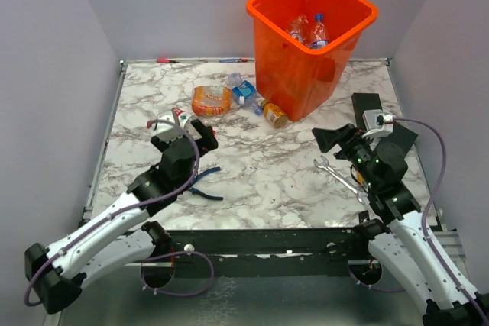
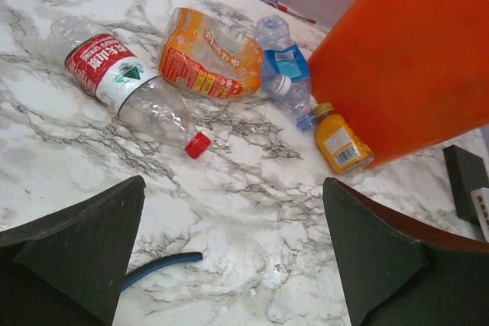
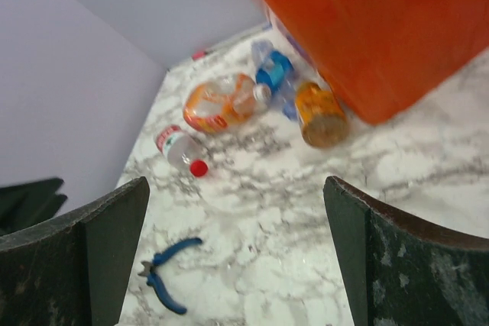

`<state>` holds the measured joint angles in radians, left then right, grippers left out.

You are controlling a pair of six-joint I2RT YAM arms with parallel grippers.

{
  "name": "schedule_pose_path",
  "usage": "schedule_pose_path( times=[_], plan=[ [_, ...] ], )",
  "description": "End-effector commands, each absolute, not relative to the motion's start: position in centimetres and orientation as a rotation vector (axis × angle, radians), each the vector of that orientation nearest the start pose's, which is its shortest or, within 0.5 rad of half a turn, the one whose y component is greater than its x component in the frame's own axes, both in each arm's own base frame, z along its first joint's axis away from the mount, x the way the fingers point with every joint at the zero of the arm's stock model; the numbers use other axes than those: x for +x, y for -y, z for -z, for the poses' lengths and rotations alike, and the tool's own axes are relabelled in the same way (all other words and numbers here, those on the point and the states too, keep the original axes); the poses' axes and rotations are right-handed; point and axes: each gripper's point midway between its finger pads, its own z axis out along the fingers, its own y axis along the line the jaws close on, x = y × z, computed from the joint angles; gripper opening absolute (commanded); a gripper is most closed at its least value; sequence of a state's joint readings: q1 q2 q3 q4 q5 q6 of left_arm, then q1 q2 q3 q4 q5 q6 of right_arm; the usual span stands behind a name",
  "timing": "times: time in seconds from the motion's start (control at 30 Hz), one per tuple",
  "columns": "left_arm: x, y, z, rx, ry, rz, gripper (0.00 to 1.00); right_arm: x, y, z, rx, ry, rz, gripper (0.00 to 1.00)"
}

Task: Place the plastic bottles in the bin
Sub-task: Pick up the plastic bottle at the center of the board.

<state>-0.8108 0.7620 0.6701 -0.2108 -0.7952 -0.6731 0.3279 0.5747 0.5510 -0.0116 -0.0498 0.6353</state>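
Left claw: my left gripper [image 1: 183, 129] hung with its jaws wide apart and nothing between them, just on the near side of the red-label bottle [image 2: 114, 74].
Red-label bottle: it lay on its side on the marble table [image 1: 267, 181], red cap toward me. It was clear and thin-walled, so I judged it light and springy. I would have pinched across the labelled middle, not the tapering neck.
Orange crushed bottle [image 2: 206, 62]: this one was flattened and just beyond the red one. I expected it to be soft and to buckle, so a grip across its thin side seemed safest.
Blue-label bottle [image 2: 284, 62]: it touched the orange one. There may have been two bottles overlapping there; I could not separate them.
Small orange bottle [image 2: 341, 143]: it was stubby and lay against the foot of the bin [image 1: 306, 82]. I judged it stiffer, round and apt to roll.
Bin: it stood at the far side of the table with a few bottles [image 1: 309, 30] already inside.
Right claw: my right gripper [image 1: 350, 124] had its jaws apart and held nothing, near the bin's front.
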Motion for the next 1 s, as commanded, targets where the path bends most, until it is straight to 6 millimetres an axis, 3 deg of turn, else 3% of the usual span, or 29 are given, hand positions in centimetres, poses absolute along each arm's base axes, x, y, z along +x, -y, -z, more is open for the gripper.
schedule_pose_path(
  times=[0.0, 0.17, 0.27, 0.4, 0.53, 0.7, 0.87, 0.97],
  plan=[
    [29.5, 12.1, -19.7, -0.526, -1.909, 0.312, 0.99, 25.9, -14.2, -22.0, 0.269, -1.741, -0.912, 0.99],
    [32.8, 10.2, -14.2, -0.850, -1.994, 0.413, 0.99, 25.2, -16.0, -17.0, 0.283, -1.880, -1.010, 0.97],
    [34.4, 9.2, -12.8, -0.915, -2.010, 0.358, 0.99, 24.6, -16.2, -14.7, 0.329, -1.937, -1.039, 0.96],
    [36.6, 8.2, -12.3, -0.952, -1.980, 0.297, 0.99, 23.9, -15.9, -12.7, 0.385, -1.955, -1.043, 0.96],
    [37.7, 8.8, -11.1, -0.917, -2.038, 0.271, 0.99, 23.4, -15.7, -12.2, 0.419, -1.941, -1.071, 0.96],
    [38.0, 9.0, -13.3, -0.850, -1.968, 0.329, 0.99, 22.8, -15.8, -12.7, 0.359, -1.943, -1.065, 0.97],
    [37.0, 9.1, -8.6, -0.904, -2.047, 0.302, 0.99, 22.6, -15.6, -10.6, 0.272, -2.071, -0.959, 0.97],
    [37.3, 9.2, -7.1, -0.926, -2.055, 0.295, 0.99, 22.6, -15.7, -10.2, 0.244, -2.099, -0.948, 0.97]
  ],
)
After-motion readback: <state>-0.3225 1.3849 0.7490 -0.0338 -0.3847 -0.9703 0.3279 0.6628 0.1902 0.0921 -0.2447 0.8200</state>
